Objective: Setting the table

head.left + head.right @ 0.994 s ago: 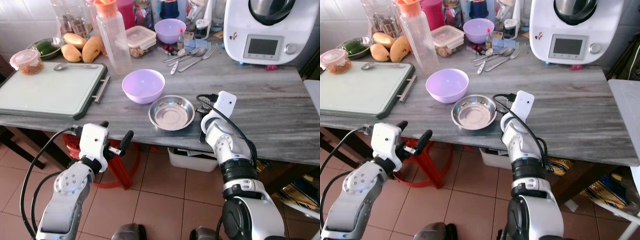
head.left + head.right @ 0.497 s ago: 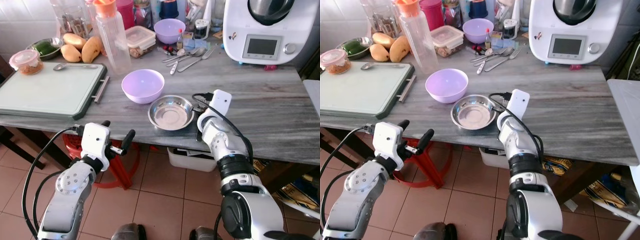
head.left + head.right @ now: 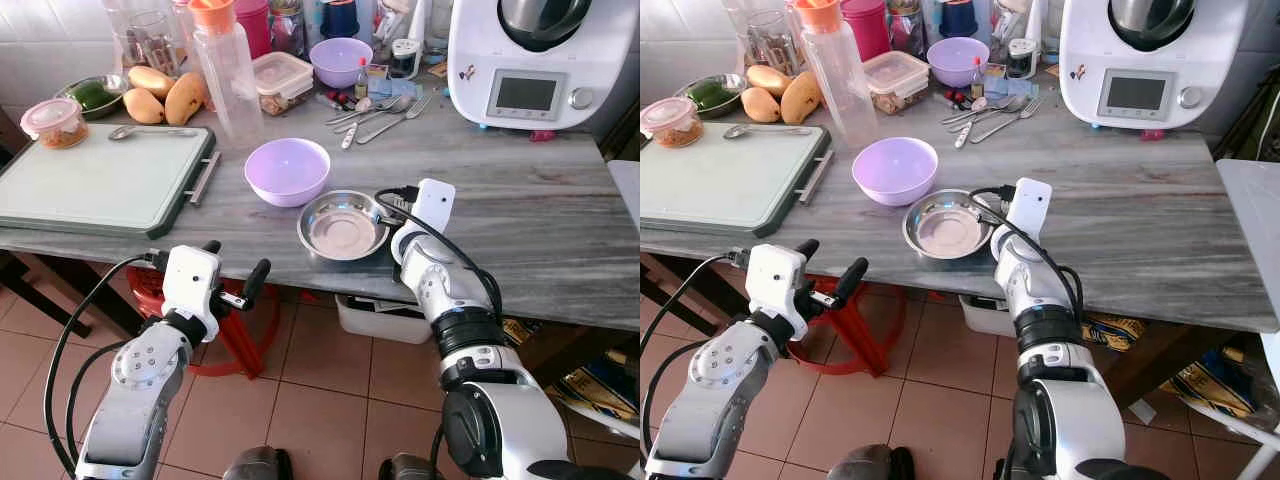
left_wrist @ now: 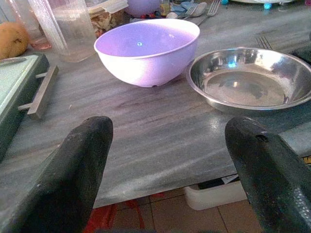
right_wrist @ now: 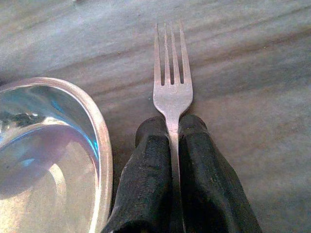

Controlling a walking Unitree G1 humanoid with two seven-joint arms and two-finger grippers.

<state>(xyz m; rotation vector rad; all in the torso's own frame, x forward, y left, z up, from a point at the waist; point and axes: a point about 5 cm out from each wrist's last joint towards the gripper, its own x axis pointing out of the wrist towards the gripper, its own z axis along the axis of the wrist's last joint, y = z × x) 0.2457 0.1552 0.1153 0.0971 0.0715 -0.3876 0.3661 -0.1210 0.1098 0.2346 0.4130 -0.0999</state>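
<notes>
The left gripper (image 3: 232, 271), two long black fingers spread wide with nothing between them, hangs below the table edge at about 8 o'clock from the shallow round steel dish (image 3: 343, 223). The right gripper (image 5: 170, 145) is clamped on the handle of a steel four-tined fork (image 5: 171, 82), held low over the grey streaked stone tabletop (image 3: 520, 220) just beside the dish's rim, at its 3 o'clock.

Risks, as I judge them: the handle is pinched narrowly, so the fork could swivel or slip if it is let go while tilted. A drift towards 9 o'clock would knock the tines against the rim and shift the dish, which sits near the table's front edge.

Counted left to right: one green-rimmed white cutting board (image 3: 100, 180), two lilac plastic bowls, a near one (image 3: 287, 170) and a far one (image 3: 340, 60), one steel dish, one held fork, and a loose cluster of cutlery (image 3: 380, 108) too tangled to count.
</notes>
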